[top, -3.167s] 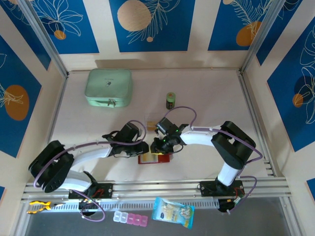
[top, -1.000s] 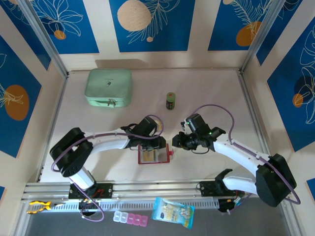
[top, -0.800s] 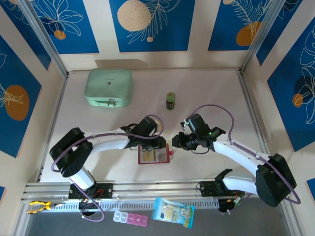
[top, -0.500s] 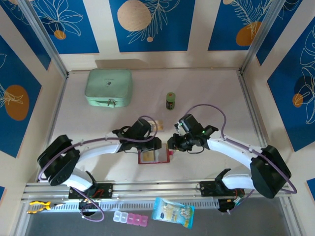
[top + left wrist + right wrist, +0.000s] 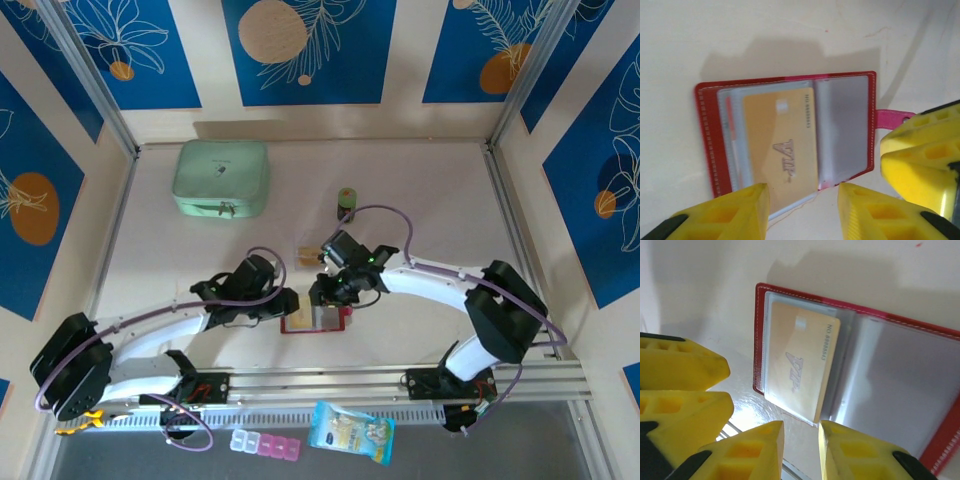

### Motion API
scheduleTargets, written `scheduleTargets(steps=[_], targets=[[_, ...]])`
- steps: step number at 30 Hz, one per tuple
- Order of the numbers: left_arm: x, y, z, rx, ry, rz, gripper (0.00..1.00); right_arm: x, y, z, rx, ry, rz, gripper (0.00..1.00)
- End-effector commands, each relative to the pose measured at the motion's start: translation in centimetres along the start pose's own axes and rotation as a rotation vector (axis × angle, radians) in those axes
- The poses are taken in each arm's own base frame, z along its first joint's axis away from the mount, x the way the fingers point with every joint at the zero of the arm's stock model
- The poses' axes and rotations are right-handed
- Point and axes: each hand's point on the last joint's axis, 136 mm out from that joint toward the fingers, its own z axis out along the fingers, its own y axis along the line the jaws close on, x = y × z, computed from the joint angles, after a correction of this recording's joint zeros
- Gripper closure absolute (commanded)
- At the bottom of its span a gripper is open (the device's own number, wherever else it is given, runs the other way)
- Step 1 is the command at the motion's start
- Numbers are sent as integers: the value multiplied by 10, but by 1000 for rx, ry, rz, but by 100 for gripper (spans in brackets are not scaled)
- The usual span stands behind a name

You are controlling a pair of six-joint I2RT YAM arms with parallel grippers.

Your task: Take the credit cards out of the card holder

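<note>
inside, card holder (image 5: 845, 125) holds a tan credit card (image 5: 780, 145); left hand (image 5: 801, 194), right hand (image 5: 800, 432) parted.

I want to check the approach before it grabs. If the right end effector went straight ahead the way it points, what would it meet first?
Probably the tan-orange card, whose near edge pokes out of the open card holder just ahead of the right end effector; depth is unclear.
</note>
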Motion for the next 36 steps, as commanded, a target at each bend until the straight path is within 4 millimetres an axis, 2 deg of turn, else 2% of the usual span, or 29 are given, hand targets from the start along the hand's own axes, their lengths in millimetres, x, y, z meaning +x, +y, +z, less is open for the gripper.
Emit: scheduleTargets(steps=[1, 9, 13, 31, 36], targets=[[5, 14, 1, -36, 20, -25, 62, -3, 10, 8, -8, -2, 5, 75], [7, 17, 15, -37, 62, -28, 78, 3, 4, 23, 14, 26, 16, 75], [8, 21, 20, -46, 76, -32, 81, 3, 1, 26, 21, 28, 23, 75], [12, 38, 26, -114, 103, -30, 85, 2, -3, 43, 28, 62, 25, 76], [15, 46, 28, -162, 129, -36, 86, 3, -1, 44, 15, 66, 26, 78]])
